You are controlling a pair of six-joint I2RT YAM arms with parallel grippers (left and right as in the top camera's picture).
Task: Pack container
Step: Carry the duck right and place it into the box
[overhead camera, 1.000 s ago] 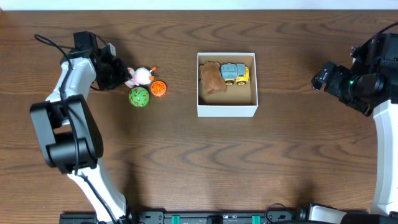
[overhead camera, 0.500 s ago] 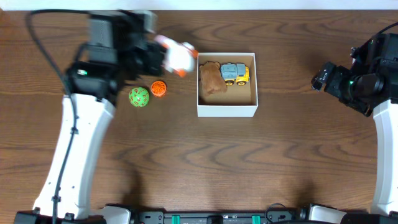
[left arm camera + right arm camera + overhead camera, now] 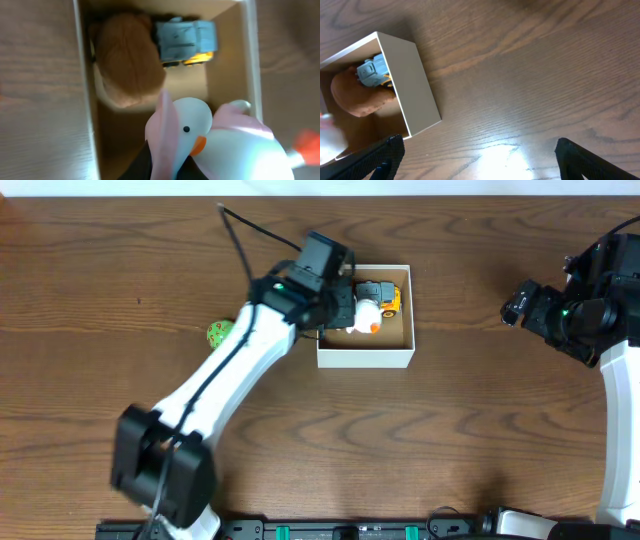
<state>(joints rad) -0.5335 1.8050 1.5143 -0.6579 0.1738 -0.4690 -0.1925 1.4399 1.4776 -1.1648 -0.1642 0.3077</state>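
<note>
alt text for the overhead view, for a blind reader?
The left gripper holds a white and pink toy duck over the small square white-walled cardboard box, which has a blue and yellow toy truck inside. A green ball lies on the brown wooden table left of the box; the right gripper sits off to the right.

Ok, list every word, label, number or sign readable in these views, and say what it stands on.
None: no readable text shows on the container, the toy truck, the brown plush, the duck toy or anywhere else; the left wrist view is blurred.
</note>
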